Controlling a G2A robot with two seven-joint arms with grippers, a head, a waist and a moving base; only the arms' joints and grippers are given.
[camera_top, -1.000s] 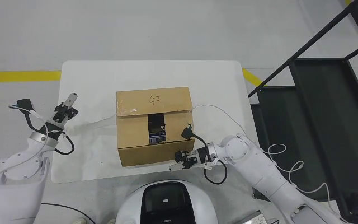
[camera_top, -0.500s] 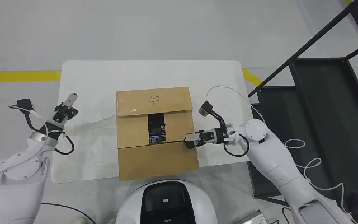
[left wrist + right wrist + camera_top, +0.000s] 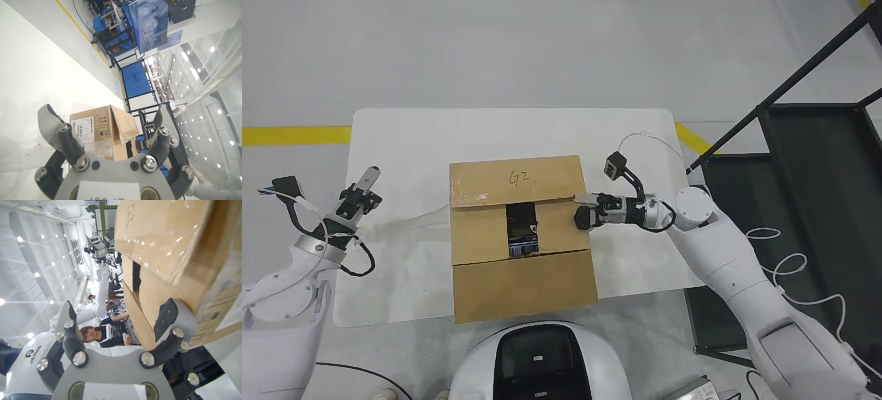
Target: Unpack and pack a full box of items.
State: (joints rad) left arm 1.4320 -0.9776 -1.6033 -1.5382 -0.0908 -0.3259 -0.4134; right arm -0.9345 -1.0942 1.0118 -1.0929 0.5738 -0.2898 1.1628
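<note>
A brown cardboard box (image 3: pixel 487 240) stands mid-table, its top flaps leaving a dark gap (image 3: pixel 523 229) where packed items show. My right gripper (image 3: pixel 583 214) is at the box's right edge, open, with the top flap's edge between its fingers in the right wrist view; one pad (image 3: pixel 166 315) sits over the cardboard (image 3: pixel 166 262). My left gripper (image 3: pixel 361 195) is held open over the table to the left of the box, apart from it. In the left wrist view the box (image 3: pixel 105 130) lies beyond the left gripper (image 3: pixel 104 113).
A strip of clear tape (image 3: pixel 427 214) trails from the box's left side over the white table (image 3: pixel 392 140). A thin cable (image 3: pixel 647 140) loops above the right arm. A black metal stair frame (image 3: pixel 787 150) stands off the table's right edge.
My right gripper has moved from the box's near right corner along the right edge toward the far side. The near flap now reaches farther forward. The left arm has stayed still.
</note>
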